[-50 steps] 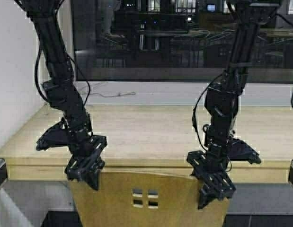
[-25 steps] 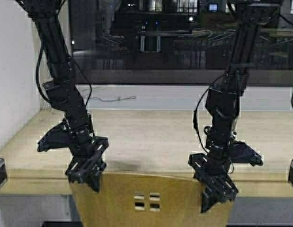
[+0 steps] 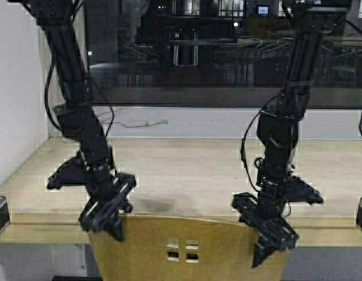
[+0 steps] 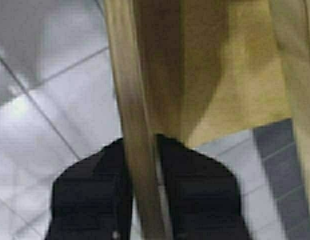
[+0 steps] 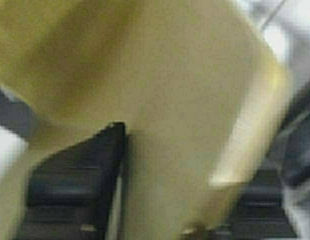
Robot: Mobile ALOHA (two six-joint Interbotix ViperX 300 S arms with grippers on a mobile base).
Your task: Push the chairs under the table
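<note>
One of the chairs shows its tan backrest with four small square cutouts at the bottom of the high view, right against the front edge of the table. My left gripper is opening around the backrest's top left corner. My right gripper straddles the top right corner. In the left wrist view the black fingers straddle the thin plywood edge of the chair. In the right wrist view the backrest fills the gap between the fingers. The seat and legs are hidden.
A dark window runs behind the table above a pale sill with a loose cable. A white wall closes the left side. Grey tiled floor lies under the chair.
The robot has driven forward: the table's front edge sits lower in the high view and nearer the backrest top. Both grippers are letting go of the chair.
</note>
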